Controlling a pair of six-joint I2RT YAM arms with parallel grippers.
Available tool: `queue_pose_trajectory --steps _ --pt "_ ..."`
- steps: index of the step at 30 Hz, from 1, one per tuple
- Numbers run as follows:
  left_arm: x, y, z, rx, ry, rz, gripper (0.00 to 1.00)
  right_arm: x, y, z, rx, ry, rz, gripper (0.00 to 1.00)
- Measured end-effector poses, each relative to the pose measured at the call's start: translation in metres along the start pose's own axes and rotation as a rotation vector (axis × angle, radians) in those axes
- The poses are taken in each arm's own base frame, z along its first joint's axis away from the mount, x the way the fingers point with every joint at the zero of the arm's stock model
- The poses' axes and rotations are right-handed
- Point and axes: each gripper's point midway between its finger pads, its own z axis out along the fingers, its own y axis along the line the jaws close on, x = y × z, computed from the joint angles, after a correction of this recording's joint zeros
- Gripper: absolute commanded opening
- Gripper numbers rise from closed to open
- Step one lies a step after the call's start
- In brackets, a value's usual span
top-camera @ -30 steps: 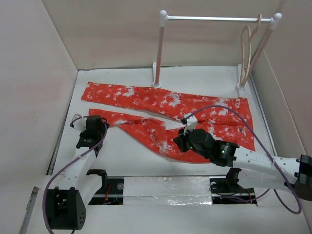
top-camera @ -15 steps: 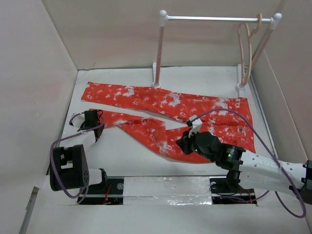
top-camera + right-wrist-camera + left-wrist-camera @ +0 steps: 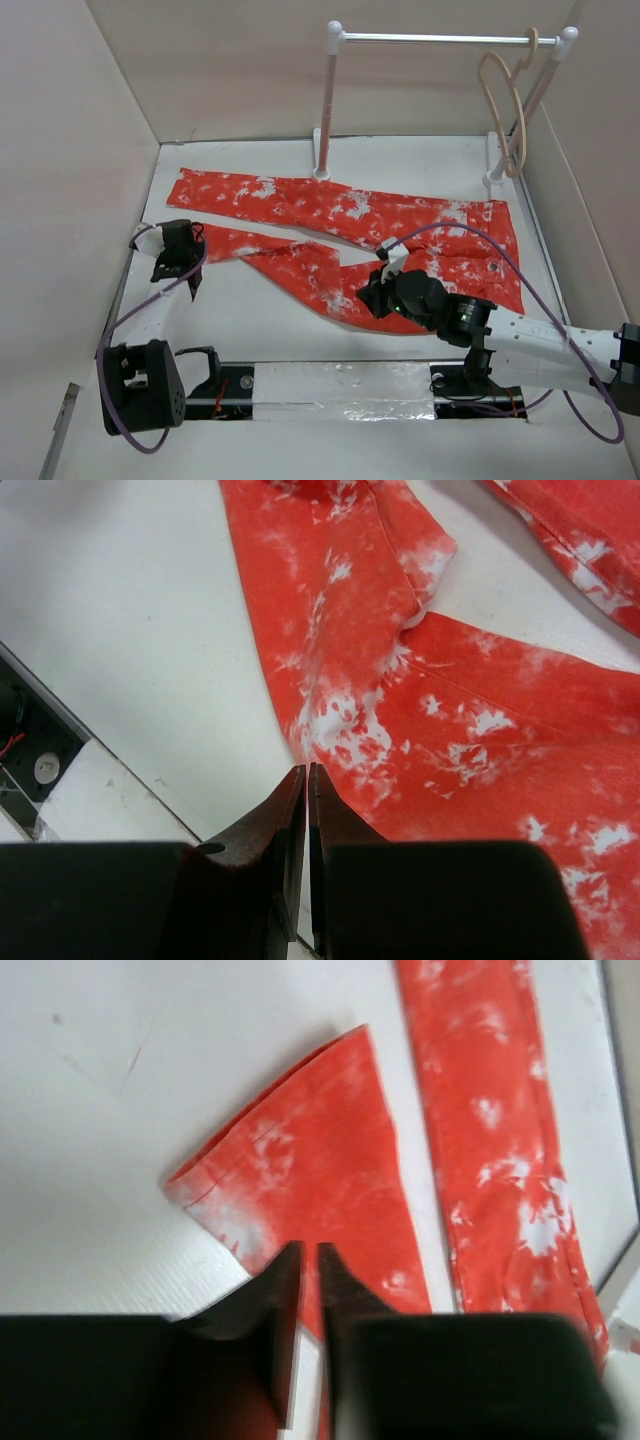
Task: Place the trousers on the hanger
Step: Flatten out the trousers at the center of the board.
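The left gripper (image 3: 308,1252) is slightly open and the right gripper (image 3: 306,772) squeezed together, both over the trousers (image 3: 330,205) (lying flat); the hanger (image 3: 484,66) hangs at the far right corner.

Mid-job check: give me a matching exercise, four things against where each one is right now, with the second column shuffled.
Things:
1. the trousers
2. the hanger
3. left gripper
4. right gripper

Places:
A. hooked on the rack rail, far right
B. at the cuff of the near leg, left side
C. spread flat on the table
D. at the near edge of the trousers, mid-table

Pairs: 1-C, 2-A, 3-B, 4-D
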Motion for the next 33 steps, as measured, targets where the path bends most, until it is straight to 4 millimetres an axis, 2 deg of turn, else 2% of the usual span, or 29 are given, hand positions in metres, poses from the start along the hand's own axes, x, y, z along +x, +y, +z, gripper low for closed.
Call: queue_pose_trajectory --steps 2,3,9,12,16,18,20,21,28,30,33 --pt "-0.007 -0.005 -0.004 0.023 -0.021 -0.007 0.31 0.0 0.003 0.0 -0.012 -0.002 0.0 0.1" --pt "-0.007 -0.004 -0.002 0.017 -0.023 -0.007 0.41 0.0 0.004 0.001 -0.016 0.0 -0.001 0.1" --pt "0.031 0.043 0.026 -0.183 0.091 0.074 0.43 0.002 0.006 0.001 -0.023 0.007 -0.003 0.1" --pt "0.029 0.037 0.033 -0.186 0.086 0.066 0.43 0.0 0.006 -0.002 -0.029 -0.006 0.001 0.1" --pt "0.026 0.026 0.045 -0.191 0.083 0.053 0.38 0.002 0.004 -0.004 -0.029 -0.008 0.005 0.1" --pt "0.026 0.021 0.05 -0.195 0.086 0.047 0.23 0.002 0.005 -0.004 -0.03 -0.007 0.005 0.1" --pt "0.027 0.018 0.055 -0.197 0.093 0.049 0.03 0.003 0.005 -0.004 -0.032 -0.006 0.004 0.1" --pt "0.029 0.018 0.057 -0.197 0.098 0.049 0.0 0.003 0.006 -0.005 -0.033 -0.006 0.003 0.1" --pt "0.027 0.015 0.055 -0.184 0.099 0.06 0.0 0.008 0.004 -0.004 -0.03 0.004 0.0 0.1" --pt "0.02 0.012 0.044 -0.164 0.086 0.064 0.0 0.007 0.004 -0.005 -0.03 0.001 0.0 0.1" --pt "-0.001 -0.004 0.009 -0.055 0.026 0.039 0.0 0.007 0.003 -0.005 -0.027 -0.001 0.0 0.1"
